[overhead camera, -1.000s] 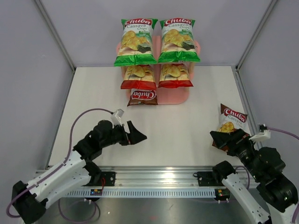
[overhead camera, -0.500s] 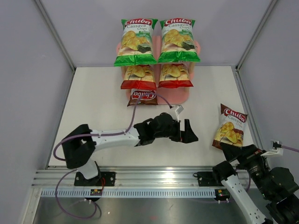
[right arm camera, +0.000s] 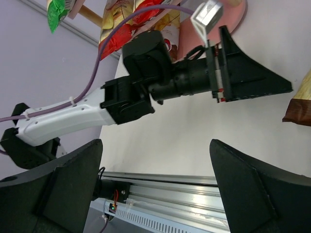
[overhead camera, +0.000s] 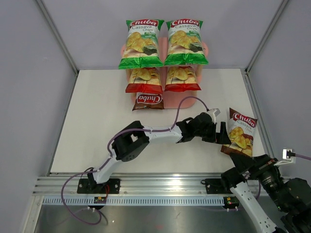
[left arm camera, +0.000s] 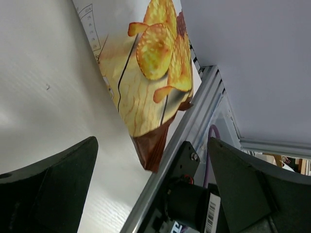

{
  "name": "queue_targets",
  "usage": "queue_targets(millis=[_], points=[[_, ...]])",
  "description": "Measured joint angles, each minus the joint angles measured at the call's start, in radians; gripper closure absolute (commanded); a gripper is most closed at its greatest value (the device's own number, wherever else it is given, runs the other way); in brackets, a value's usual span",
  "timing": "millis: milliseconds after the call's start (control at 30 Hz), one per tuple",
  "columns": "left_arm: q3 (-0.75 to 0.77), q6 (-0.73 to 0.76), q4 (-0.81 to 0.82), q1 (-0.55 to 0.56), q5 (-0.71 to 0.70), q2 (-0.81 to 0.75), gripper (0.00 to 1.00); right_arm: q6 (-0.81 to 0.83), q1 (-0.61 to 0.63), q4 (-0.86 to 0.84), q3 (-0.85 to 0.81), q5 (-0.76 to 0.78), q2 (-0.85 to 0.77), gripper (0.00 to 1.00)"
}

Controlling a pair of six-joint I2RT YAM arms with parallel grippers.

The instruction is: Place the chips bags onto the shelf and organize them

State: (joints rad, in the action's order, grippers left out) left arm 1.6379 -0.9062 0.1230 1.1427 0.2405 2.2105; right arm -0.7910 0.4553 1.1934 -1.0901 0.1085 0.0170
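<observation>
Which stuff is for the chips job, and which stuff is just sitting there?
For the job: left green bag, right green bag, left red bag, right red bag, brown bag on the bottom board, pink shelf, brown bag on the table, left hand open by it.

Just there: white table, metal rail, purple cable.

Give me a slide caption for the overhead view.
Left gripper open at the loose brown bag on the table; shelf holds the other five.

Left arm stretched low across to the right, left pincer (overhead camera: 222,136) spread wide, right arm folded near its base, right pincer (right arm camera: 155,145) likewise agape.
</observation>
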Motion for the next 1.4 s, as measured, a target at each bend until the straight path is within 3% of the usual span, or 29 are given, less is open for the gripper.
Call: queue_targets(millis=[267,667,767,900,933,1033,1200,1400], points=[[0.164,-0.030,0.045,0.000,0.146,0.235,0.01,-0.010,0.000,-0.003,0.007,-0.041,0.000,0.01],[0.306,-0.113,0.106,-0.002,0.173,0.348,0.02,-0.011,0.000,-0.004,0.008,-0.050,0.000,0.01],[0.326,-0.127,0.095,-0.002,0.152,0.359,0.14,-0.014,0.000,-0.007,0.015,-0.050,0.000,0.01],[0.333,-0.136,0.078,-0.003,0.130,0.364,0.42,-0.014,0.000,-0.011,0.021,-0.051,0.000,0.01],[0.333,-0.137,0.077,-0.003,0.129,0.364,0.58,-0.014,0.000,-0.014,0.023,-0.051,0.000,0.01],[0.333,-0.140,0.092,-0.003,0.128,0.364,0.74,-0.014,0.000,-0.016,0.028,-0.051,0.000,0.01],[0.257,-0.143,0.208,-0.002,0.136,0.341,0.81,-0.013,0.000,-0.019,0.031,-0.051,0.000,0.01],[-0.097,-0.149,0.402,-0.005,0.126,0.158,0.85,-0.012,0.000,-0.018,0.031,-0.050,0.000,0.01]])
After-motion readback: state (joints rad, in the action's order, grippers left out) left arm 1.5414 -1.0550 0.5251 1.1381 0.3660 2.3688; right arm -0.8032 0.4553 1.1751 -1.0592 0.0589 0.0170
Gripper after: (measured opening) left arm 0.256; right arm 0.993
